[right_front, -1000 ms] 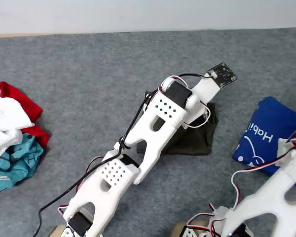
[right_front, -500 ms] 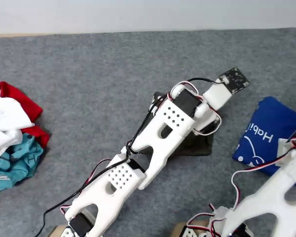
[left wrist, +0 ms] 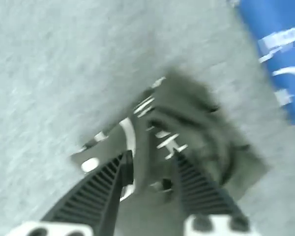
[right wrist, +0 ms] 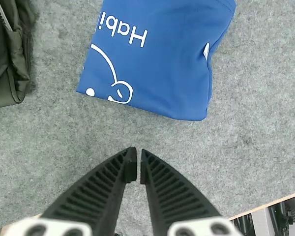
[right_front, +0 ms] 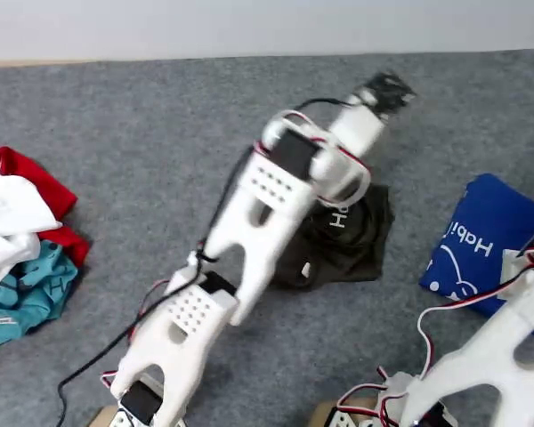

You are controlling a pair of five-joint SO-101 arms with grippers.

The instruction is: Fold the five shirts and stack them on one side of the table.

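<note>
Left wrist view: dark shirt (left wrist: 196, 113) on the table below the open left gripper (left wrist: 153, 157) jaws.

My left arm (right_front: 249, 213) stretches far toward the middle, my left gripper (left wrist: 153, 157) partly open above the dark shirt (left wrist: 196, 113). My right gripper (right wrist: 137, 152) hangs at near right, fingers together, pointing down.

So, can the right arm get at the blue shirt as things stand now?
Probably yes: the right gripper, shut, points at the blue shirt with only grey table between.
</note>
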